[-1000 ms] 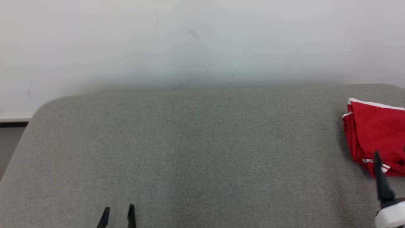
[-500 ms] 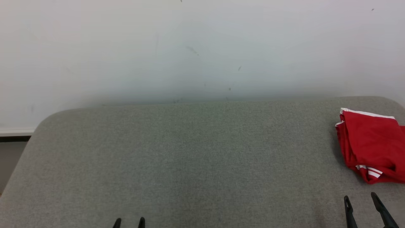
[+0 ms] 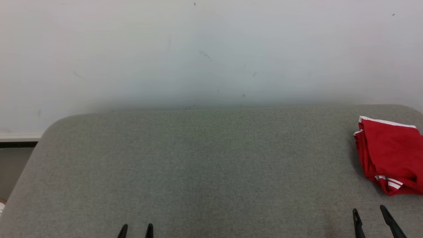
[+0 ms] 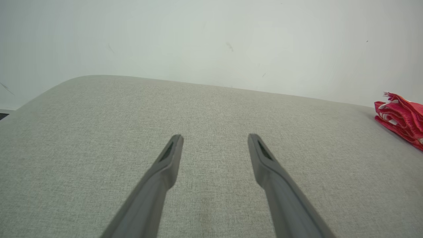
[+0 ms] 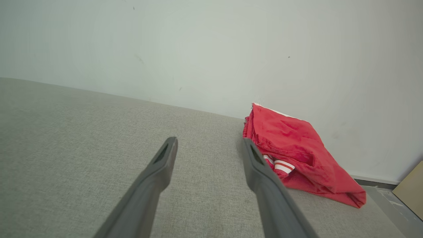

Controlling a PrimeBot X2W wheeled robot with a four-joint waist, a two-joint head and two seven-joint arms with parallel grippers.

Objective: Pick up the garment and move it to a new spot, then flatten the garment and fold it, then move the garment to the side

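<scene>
The garment (image 3: 390, 153) is red with white trim, folded into a compact bundle at the far right of the grey padded table (image 3: 205, 165). It also lies at the right edge of the left wrist view as garment (image 4: 401, 115), and just right of the fingers in the right wrist view as garment (image 5: 297, 152). My right gripper (image 3: 369, 213) stands open near the table's front edge, a little in front of the bundle and apart from it. Over the front left, my left gripper (image 3: 136, 228) is open with nothing between its fingers.
A white wall (image 3: 211, 49) runs behind the table. The table's rounded left corner (image 3: 49, 127) drops to a floor strip with a dark baseboard (image 3: 18, 143). A tan board (image 5: 411, 188) leans beyond the table's right end.
My right gripper has drawn back from over the garment's front edge to the table's front. The head camera has tilted up, so the whole picture has shifted down.
</scene>
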